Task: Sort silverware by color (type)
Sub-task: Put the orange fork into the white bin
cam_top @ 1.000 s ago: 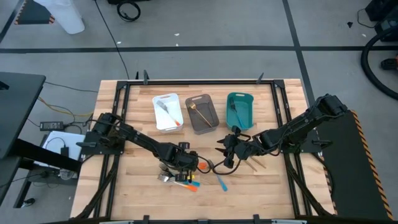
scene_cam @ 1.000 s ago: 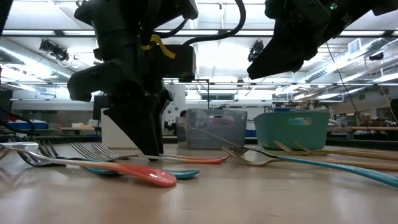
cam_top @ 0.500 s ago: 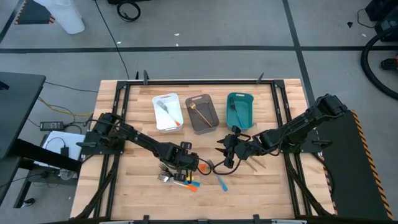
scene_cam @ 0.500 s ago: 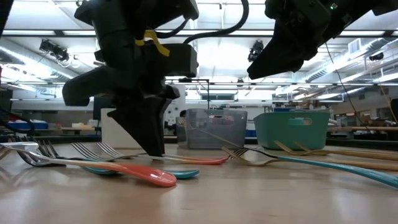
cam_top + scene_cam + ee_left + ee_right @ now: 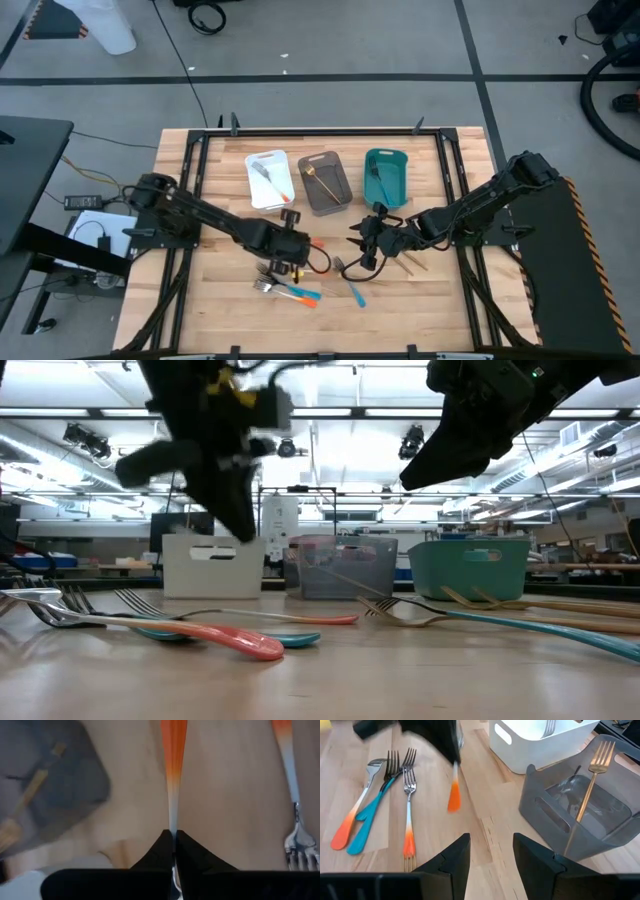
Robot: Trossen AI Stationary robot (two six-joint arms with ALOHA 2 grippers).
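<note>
My left gripper (image 5: 291,247) hangs above the table's middle (image 5: 240,525), shut on an orange-handled utensil (image 5: 453,795). Its head is hidden behind the fingers. My right gripper (image 5: 364,246) is open (image 5: 490,852), hovering to the right of it and touching nothing. A pile of orange- and teal-handled forks lies flat on the wood near the front. A blue-handled piece (image 5: 356,294) and gold ones (image 5: 410,262) lie under the right arm. One more orange-handled fork (image 5: 292,795) rests on the table beside the held one. My left gripper pinches the utensil's pale shaft (image 5: 173,827), just below the orange part of the handle, between its two fingertips (image 5: 162,845). The fingers come from above and lie across the shaft. The utensil is lifted clear, its orange handle end (image 5: 453,802) slanting down and away from the gripper.
Three bins stand in a row at the far side: white (image 5: 268,180) with a fork inside, grey (image 5: 324,182) with a gold fork (image 5: 592,775), teal (image 5: 385,178) with a blue piece. Bare wood lies between the bins and the grippers.
My left gripper has risen from the table with the orange-handled utensil pinched in it, lifting it clear, and has drawn slightly toward the far-left. The rest of the pile stays flat on the wood.
</note>
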